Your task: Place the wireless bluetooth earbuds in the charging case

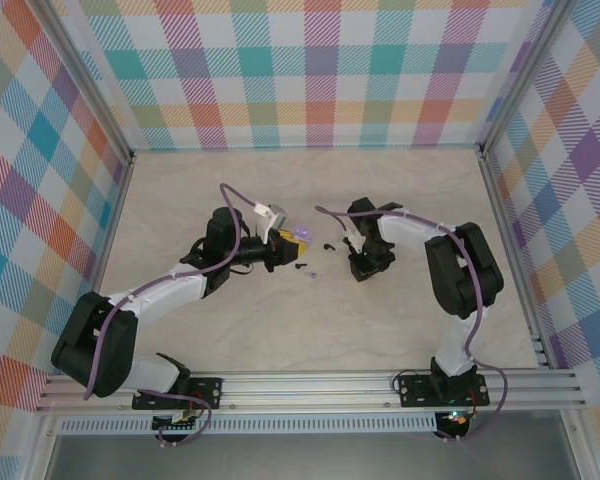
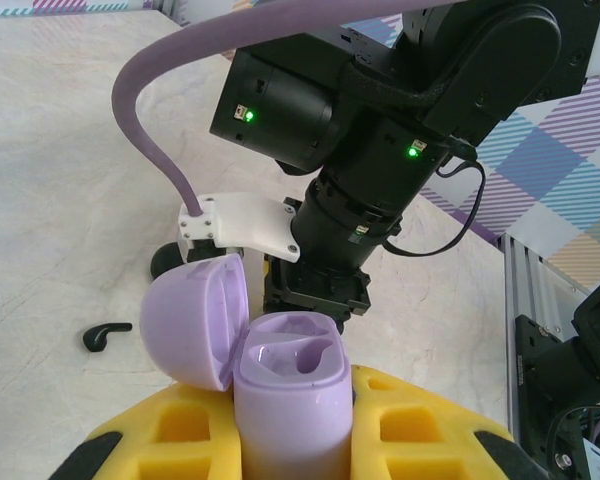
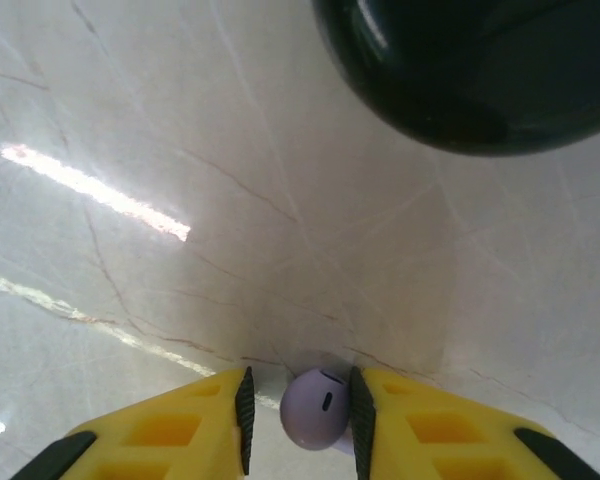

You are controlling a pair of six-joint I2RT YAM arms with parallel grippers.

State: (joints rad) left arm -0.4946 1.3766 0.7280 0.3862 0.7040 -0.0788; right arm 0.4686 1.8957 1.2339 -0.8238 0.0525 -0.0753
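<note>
The left gripper is clamped on a lavender charging case, which stands upright between its yellow fingers. The case's lid is swung open to one side and both wells are bare. The right gripper points down at the tabletop with its jaws a little apart around a lavender earbud. One pad touches the earbud and a sliver of gap shows at the other, so it isn't pinched. Just beyond those fingertips sits a glossy black round case. Between the two grippers, a black earbud and a second black earbud lie loose on the tabletop.
</note>
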